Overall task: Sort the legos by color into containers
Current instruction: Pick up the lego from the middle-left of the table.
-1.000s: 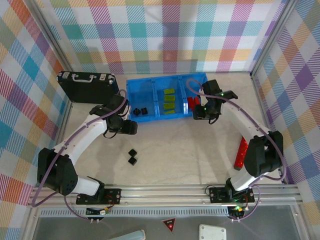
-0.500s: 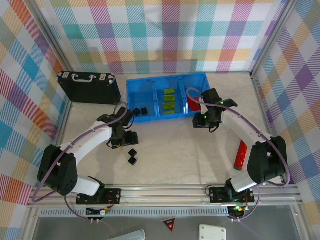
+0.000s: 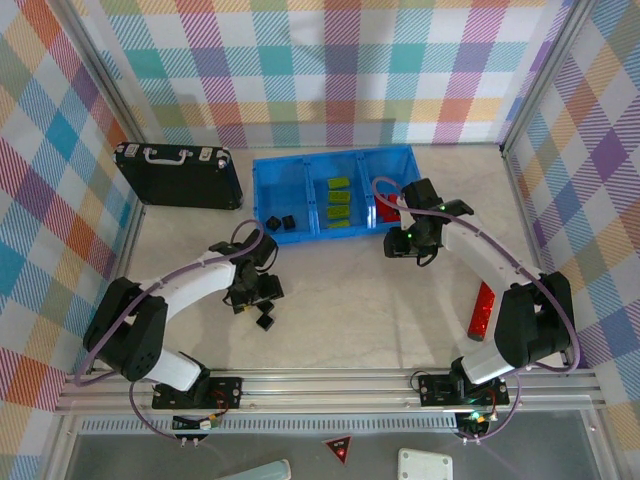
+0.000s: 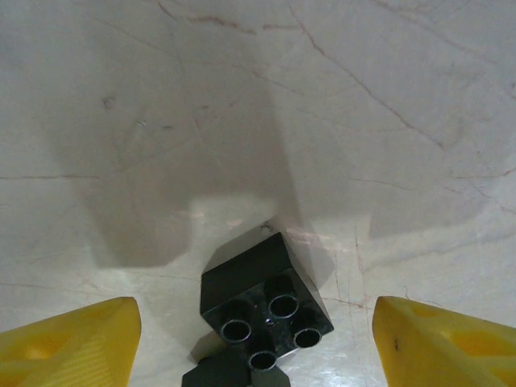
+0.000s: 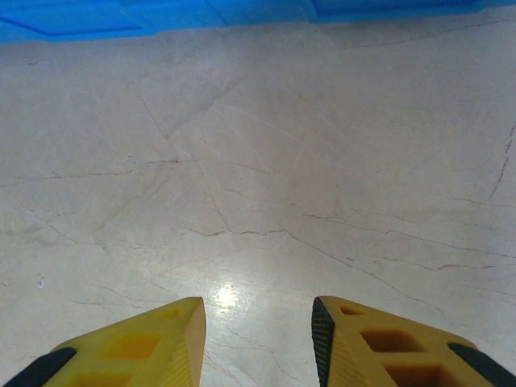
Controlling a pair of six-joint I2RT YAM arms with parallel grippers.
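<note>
The left gripper (image 4: 256,316) is held low over the table (image 4: 347,113) with its fingers (image 4: 68,343) spread wide. A black cube (image 4: 266,300) is framed between them, touched by neither. A second cube (image 4: 234,376), cut off at the bottom edge, is set just beside it.

The right gripper (image 5: 258,314) is likewise parted, with nothing between its fingers, over bare table near the blue bin (image 5: 161,20).

From above, black pieces (image 3: 280,222) are seen in the bin's left compartment, green bricks (image 3: 340,200) in the middle one and red bricks (image 3: 383,208) in the right one. What seems to be a long red case (image 3: 484,310) is left on the table, well apart from the bin.
</note>
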